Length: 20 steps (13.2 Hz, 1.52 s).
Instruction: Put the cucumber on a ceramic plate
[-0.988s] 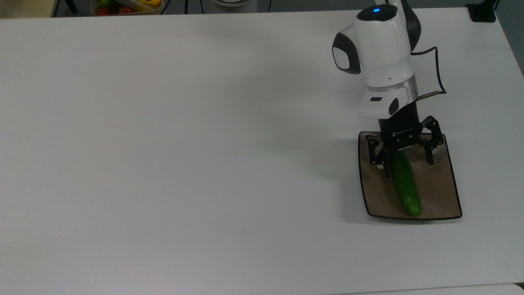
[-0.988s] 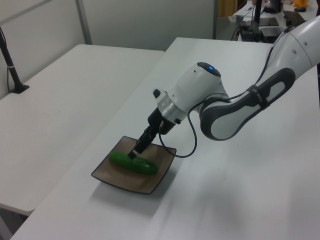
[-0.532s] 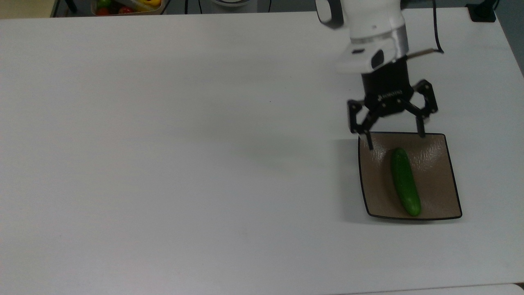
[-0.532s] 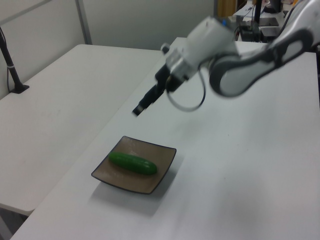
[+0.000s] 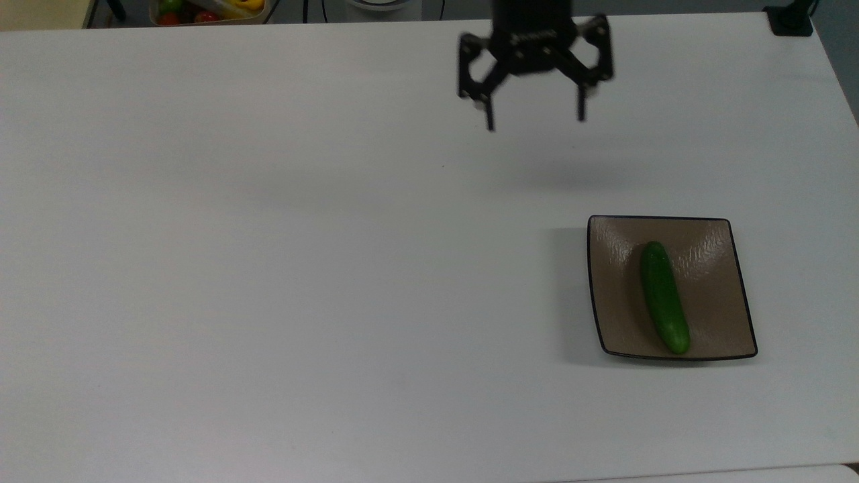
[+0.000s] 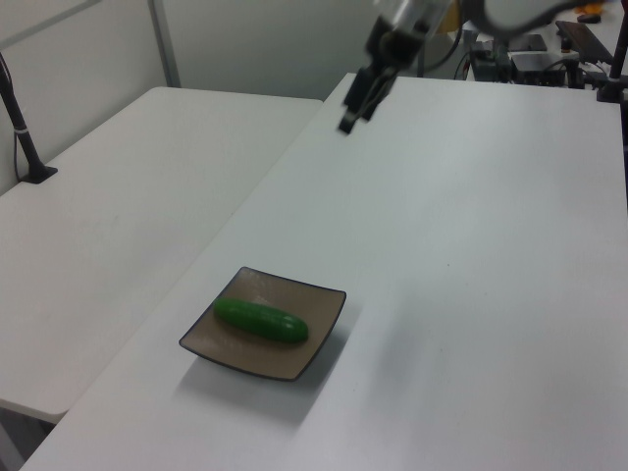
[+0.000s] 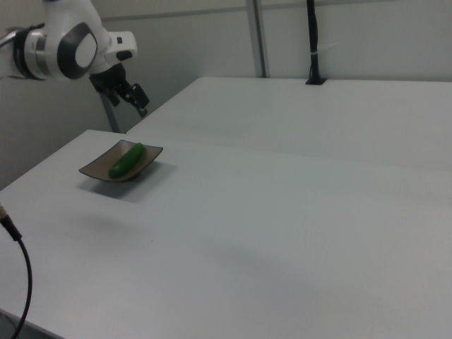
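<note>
The dark green cucumber (image 5: 664, 298) lies lengthwise on the square brown ceramic plate (image 5: 614, 275), slightly right of the plate's middle in the top view. My gripper (image 5: 535, 121) hangs open and empty high above the table, far from the plate toward the top view's upper left. From the left view, the cucumber (image 6: 260, 320) rests on the plate (image 6: 287, 361) near the table's front, while the gripper (image 6: 347, 122) is far behind it. The right view has the cucumber (image 7: 127, 161), the plate (image 7: 95, 170) and the gripper (image 7: 140, 104) at the left.
A bin of coloured vegetables (image 5: 208, 10) sits beyond the table's far edge. A black clamp (image 5: 792, 20) stands at the top view's upper right corner. A second white table (image 6: 118, 196) adjoins in the left view. A black cable (image 7: 18, 268) hangs at the right view's left.
The open gripper rose off the plate, leaving the cucumber there, and moved away toward the top view's upper left. Cucumber and plate stayed put.
</note>
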Motion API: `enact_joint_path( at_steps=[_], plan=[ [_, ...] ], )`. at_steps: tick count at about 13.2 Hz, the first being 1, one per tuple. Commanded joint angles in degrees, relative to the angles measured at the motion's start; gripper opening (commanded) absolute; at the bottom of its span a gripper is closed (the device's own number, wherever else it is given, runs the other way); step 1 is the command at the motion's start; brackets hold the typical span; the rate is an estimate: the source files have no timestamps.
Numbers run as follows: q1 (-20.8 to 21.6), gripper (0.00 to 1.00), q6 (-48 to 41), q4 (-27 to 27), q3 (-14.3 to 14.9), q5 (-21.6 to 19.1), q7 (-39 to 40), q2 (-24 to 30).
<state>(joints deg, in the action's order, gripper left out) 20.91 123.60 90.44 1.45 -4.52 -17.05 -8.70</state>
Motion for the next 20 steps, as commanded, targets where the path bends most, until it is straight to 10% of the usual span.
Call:
enact_joint_path(
  at_steps=[1,9,20],
  plan=[
    [-3.4,1.00,-13.5,3.3,0.1,1.2,-1.2,7.0],
    [-9.0,1.00,-36.1,3.5,2.9,2.3,-0.5,14.8],
    [-12.1,1.00,-24.2,6.6,3.6,4.7,22.5,14.1]
  ],
)
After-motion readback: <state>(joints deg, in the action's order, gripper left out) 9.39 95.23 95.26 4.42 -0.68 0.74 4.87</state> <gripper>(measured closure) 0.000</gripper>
